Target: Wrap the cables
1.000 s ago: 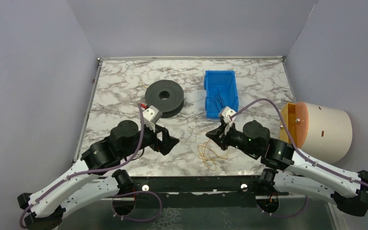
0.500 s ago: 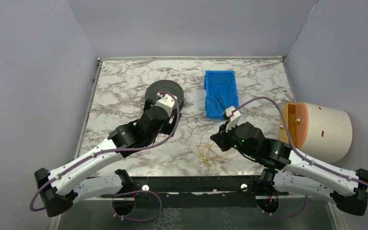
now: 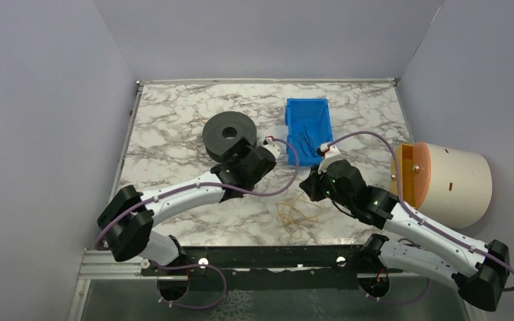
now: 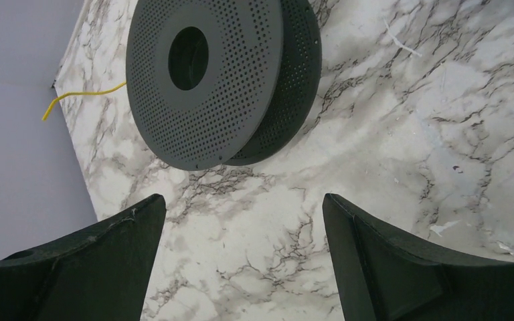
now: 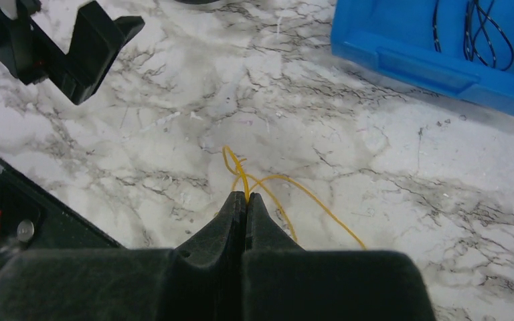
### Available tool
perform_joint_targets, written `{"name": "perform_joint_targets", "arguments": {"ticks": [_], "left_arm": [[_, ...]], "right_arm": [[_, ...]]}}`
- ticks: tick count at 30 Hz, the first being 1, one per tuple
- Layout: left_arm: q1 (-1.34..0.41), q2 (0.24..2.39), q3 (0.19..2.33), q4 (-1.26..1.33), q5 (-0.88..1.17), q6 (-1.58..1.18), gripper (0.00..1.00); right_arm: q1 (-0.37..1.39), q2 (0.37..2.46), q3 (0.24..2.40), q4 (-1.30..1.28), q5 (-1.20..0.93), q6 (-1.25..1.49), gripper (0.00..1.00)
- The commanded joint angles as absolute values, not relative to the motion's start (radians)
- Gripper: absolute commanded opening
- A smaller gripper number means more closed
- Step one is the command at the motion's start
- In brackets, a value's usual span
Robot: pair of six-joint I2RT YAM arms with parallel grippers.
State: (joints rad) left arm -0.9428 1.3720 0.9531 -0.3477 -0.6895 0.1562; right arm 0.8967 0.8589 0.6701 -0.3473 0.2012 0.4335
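Marble-patterned table (image 3: 174, 127) carries all the work items. Blue bin (image 3: 293, 130), toward the back of the table just right of centre, holds thin black cables; judged from this, those are not yet handled. Black spool (image 3: 214, 137) lies flat to the left of the bin, its hole and its axis pointing up. No yellow turns show on it, so winding is judged not to have begun. Left gripper (image 4: 244, 207) hovers just beside the spool with its jaws spread wide and nothing between them. Right gripper (image 5: 246, 196) has its jaws pressed together on one strand of the yellow cable (image 5: 274, 184). This cable lies as a loose heap of loops on the table near the front edge, between the two arms and well apart from the spool. The heap has no single long axis; the pinched strand runs straight out from the fingertips, then arcs off to the right in the right wrist view. Remaining work, as judged: carry the strand to the spool, wind it, then repeat for the other cables.
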Motion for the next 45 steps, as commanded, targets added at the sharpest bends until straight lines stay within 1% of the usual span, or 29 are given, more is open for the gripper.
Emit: {"name": "perform_joint_targets", "arguments": {"ticks": [1, 4, 6, 12, 14, 18, 21, 26, 36, 42, 45], "left_arm": [[-0.946, 1.473, 0.989, -0.257, -0.754, 0.290, 0.89], [-0.946, 1.541, 0.998, -0.205, -0.764, 0.348, 0.88], [-0.946, 1.603, 1.019, -0.191, -0.805, 0.366, 0.88], [-0.943, 1.785, 1.043, -0.049, -0.918, 0.489, 0.83], [-0.943, 1.851, 1.063, -0.026, -0.962, 0.516, 0.80], [-0.938, 1.929, 1.082, 0.069, -1.052, 0.586, 0.76], [-0.931, 1.962, 1.092, 0.127, -1.097, 0.636, 0.75], [-0.902, 1.985, 1.106, 0.135, -1.108, 0.644, 0.73], [-0.842, 1.977, 1.128, 0.123, -1.107, 0.632, 0.59], [-0.826, 1.995, 1.141, 0.113, -1.110, 0.619, 0.53], [-0.826, 1.991, 1.139, 0.116, -1.118, 0.617, 0.47]], "right_arm": [[0.823, 0.852, 0.628, -0.278, 0.067, 0.462, 0.01], [0.805, 0.847, 0.595, -0.258, 0.059, 0.482, 0.01], [0.796, 0.841, 0.575, -0.247, 0.055, 0.500, 0.01], [0.793, 0.794, 0.541, -0.247, 0.069, 0.525, 0.01], [0.794, 0.778, 0.540, -0.259, 0.073, 0.523, 0.01], [0.794, 0.764, 0.534, -0.278, 0.074, 0.519, 0.01], [0.793, 0.757, 0.531, -0.285, 0.070, 0.514, 0.01], [0.794, 0.764, 0.533, -0.289, 0.071, 0.507, 0.01], [0.794, 0.793, 0.506, -0.251, 0.037, 0.515, 0.01], [0.793, 0.798, 0.515, -0.247, 0.038, 0.511, 0.01], [0.794, 0.798, 0.514, -0.247, 0.037, 0.508, 0.01]]}}
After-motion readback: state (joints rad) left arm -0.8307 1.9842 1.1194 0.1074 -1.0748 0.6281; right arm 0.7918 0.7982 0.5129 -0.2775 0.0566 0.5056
